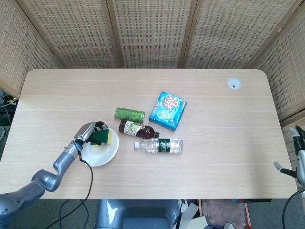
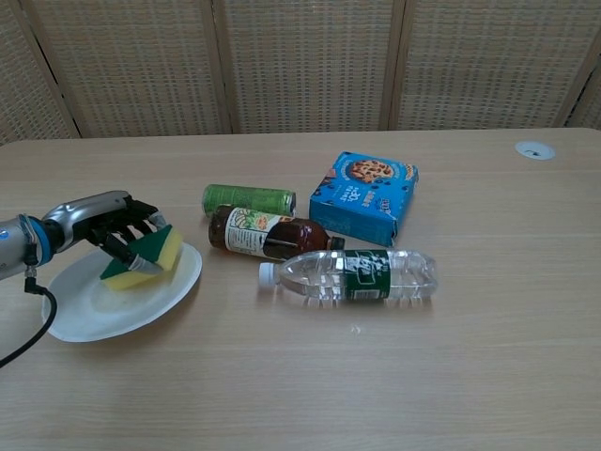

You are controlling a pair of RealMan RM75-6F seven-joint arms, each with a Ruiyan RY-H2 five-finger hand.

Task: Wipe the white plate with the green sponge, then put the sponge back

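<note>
The white plate [image 1: 103, 154] [image 2: 113, 303] lies on the table at the near left. My left hand [image 1: 87, 132] [image 2: 105, 223] grips the green and yellow sponge [image 1: 105, 137] [image 2: 146, 254] and presses it onto the plate's far side. The left forearm runs off toward the near left edge. My right hand [image 1: 299, 143] shows only as a few fingers at the right border of the head view, off the table; its state is unclear. The chest view does not show it.
Right of the plate lie a green can [image 1: 129, 114] [image 2: 249, 200], a brown bottle [image 1: 137, 129] [image 2: 270, 234] and a clear water bottle [image 1: 159, 145] [image 2: 349, 275]. A blue cookie box [image 1: 167, 110] [image 2: 364, 196] sits beyond them. A black cable [image 1: 86, 181] hangs from the left arm.
</note>
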